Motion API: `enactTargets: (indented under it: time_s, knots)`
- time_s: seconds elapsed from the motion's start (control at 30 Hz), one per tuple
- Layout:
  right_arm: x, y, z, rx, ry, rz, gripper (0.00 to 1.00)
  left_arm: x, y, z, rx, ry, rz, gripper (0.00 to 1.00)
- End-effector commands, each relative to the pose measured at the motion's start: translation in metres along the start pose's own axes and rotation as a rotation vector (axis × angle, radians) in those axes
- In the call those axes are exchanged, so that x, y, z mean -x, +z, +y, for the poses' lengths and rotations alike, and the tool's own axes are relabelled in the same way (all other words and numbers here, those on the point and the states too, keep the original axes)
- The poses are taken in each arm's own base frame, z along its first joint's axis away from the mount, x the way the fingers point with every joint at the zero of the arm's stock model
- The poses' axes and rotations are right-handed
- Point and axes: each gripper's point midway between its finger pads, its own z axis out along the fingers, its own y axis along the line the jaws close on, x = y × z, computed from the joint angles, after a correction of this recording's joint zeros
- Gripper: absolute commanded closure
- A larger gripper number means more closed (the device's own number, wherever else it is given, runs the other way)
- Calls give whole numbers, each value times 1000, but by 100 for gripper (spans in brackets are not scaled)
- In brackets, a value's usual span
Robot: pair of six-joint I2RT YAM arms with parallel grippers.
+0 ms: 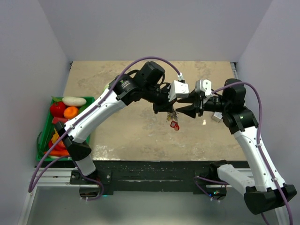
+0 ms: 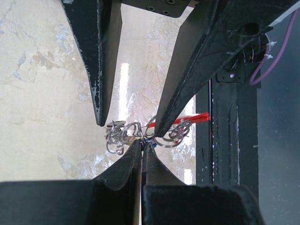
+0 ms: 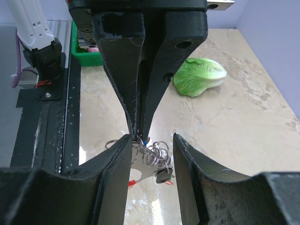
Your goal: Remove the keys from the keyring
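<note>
I was part way through the job. The keys [image 3: 146,172] were not on the table [image 1: 131,136]. They hung in the air over its middle, between my two arms, all bunched on the keyring [image 2: 125,135]. A red tag [image 1: 174,125] dangled lowest.

The left gripper [image 3: 140,133] had its fingers pressed together on the top of the little bunch of rings, so it was holding everything up. The right gripper [image 3: 151,138] had its fingers part open, one on each side of the bunch, and it gripped nothing.

I think no key was off yet, and this was the step of getting hold of one key. Next I would need to close the right fingers on just one key, not on the tangle of loops. Then I would slide it round and out of the ring. The loops were small and crowded, so my aim would have to be very careful.
</note>
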Motion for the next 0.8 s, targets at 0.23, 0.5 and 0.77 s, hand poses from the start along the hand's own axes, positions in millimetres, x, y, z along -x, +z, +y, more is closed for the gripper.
enactTargets:
  time_s: [0.23,0.5,0.77]
  knots:
    - [9,0,-12,-41,-53,-9,56,30,-18,-4,9,46,-112,100]
    - [-7,3,-8,-16,-43,9,57,31,-18,-5,1,47,-117,100]
    - [-8,5,-4,18,-40,2,62,31,-20,-5,6,47,-118,100]
